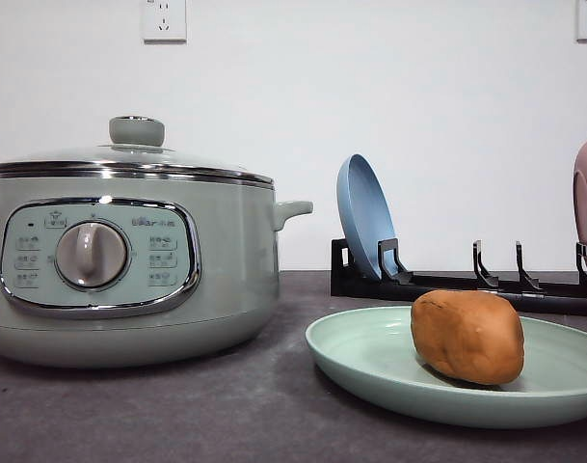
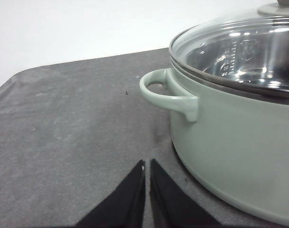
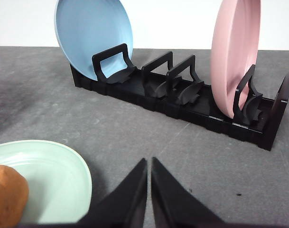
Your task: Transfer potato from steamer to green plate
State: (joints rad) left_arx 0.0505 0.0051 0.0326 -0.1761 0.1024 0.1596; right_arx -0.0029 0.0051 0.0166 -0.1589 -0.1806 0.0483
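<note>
The orange-brown potato (image 1: pixel 467 336) lies on the green plate (image 1: pixel 370 357) at the front right of the table; its edge also shows as the potato (image 3: pixel 6 199) on the green plate (image 3: pixel 54 175). The sage-green steamer (image 1: pixel 129 260) stands at the left with its glass lid on, and its side handle faces my left wrist camera. My left gripper (image 2: pixel 147 165) is shut, low over the mat beside the pot's handle. My right gripper (image 3: pixel 149 162) is shut, just right of the plate's rim, holding nothing.
A black dish rack (image 3: pixel 182 99) stands behind the plate, holding an upright blue plate (image 3: pixel 93 38) and a pink dish (image 3: pixel 234 57). Bare grey mat (image 2: pixel 63 133) stretches left of the steamer.
</note>
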